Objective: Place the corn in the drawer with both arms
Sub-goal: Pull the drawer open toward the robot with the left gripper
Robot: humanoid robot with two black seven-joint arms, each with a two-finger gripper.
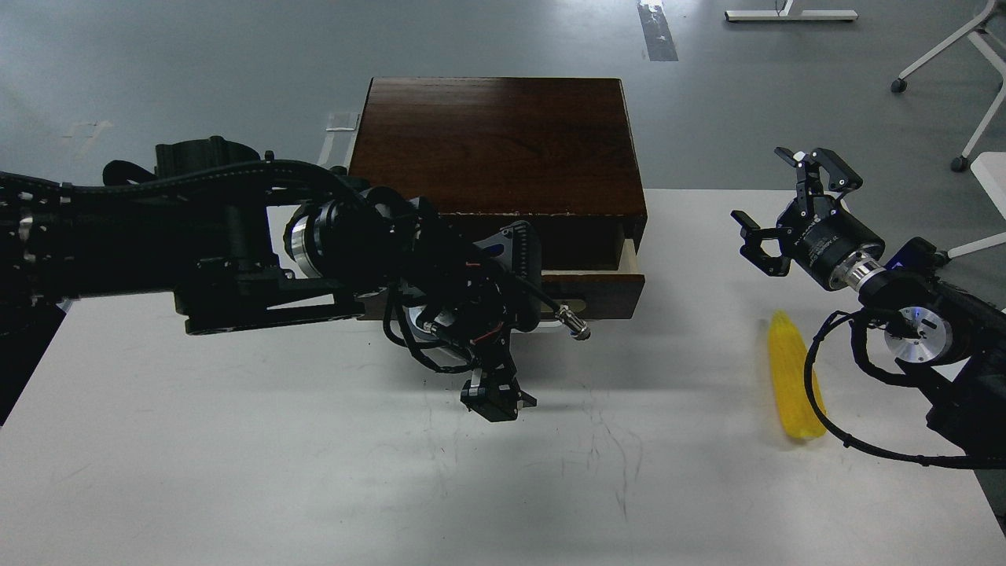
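The dark brown wooden box (495, 141) stands at the back middle of the white table (236, 456). Its drawer (605, 287) is pulled partly out, and a pale wood side (629, 255) shows at its right end. My left gripper (507, 322) is at the drawer front and open, and it mostly hides the handle. The yellow corn (794, 385) lies lengthwise on the table at the right, away from the box. My right gripper (774, 200) is open and empty, in the air above and behind the corn.
A black cable (813, 401) from my right arm loops over the corn's right side. Chair legs on castors (963, 94) stand on the grey floor at the far right. The table's right edge is close behind my right arm.
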